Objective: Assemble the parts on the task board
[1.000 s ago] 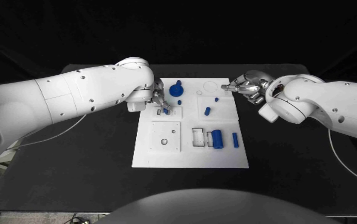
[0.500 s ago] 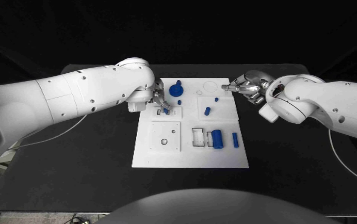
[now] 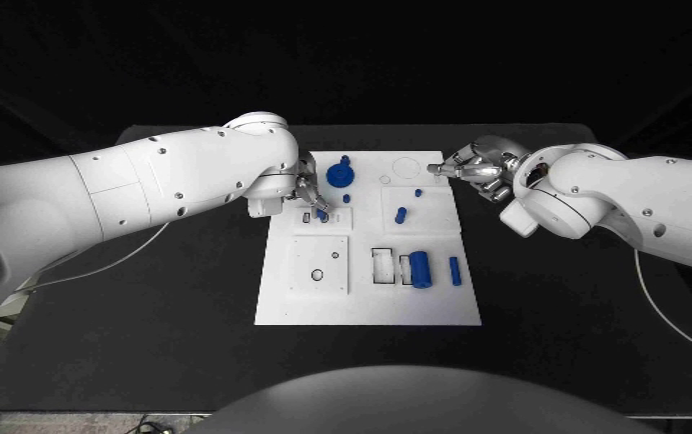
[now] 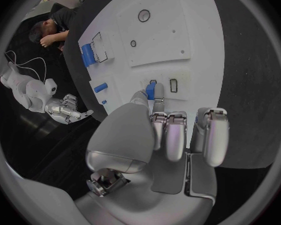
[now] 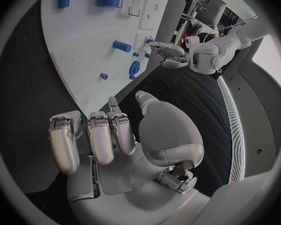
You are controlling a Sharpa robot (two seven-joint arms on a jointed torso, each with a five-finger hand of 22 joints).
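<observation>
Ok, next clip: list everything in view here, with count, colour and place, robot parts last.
task board: one, white, middle of the table.
table: one, black, under the board.
large cylinder: one, blue, near right part of the board, beside a rectangular slot.
bar: one, blue, at the board's right edge, right of the cylinder.
round knob piece: one, blue, far side of the board, left of centre.
short peg: one, blue, right of centre.
small stud: one, blue, just beyond the peg.
small part: one, blue, pinched in the left hand over the board's left side.
left hand: silver, holds the small part.
right hand: silver, at the board's far right corner, holding nothing.
</observation>
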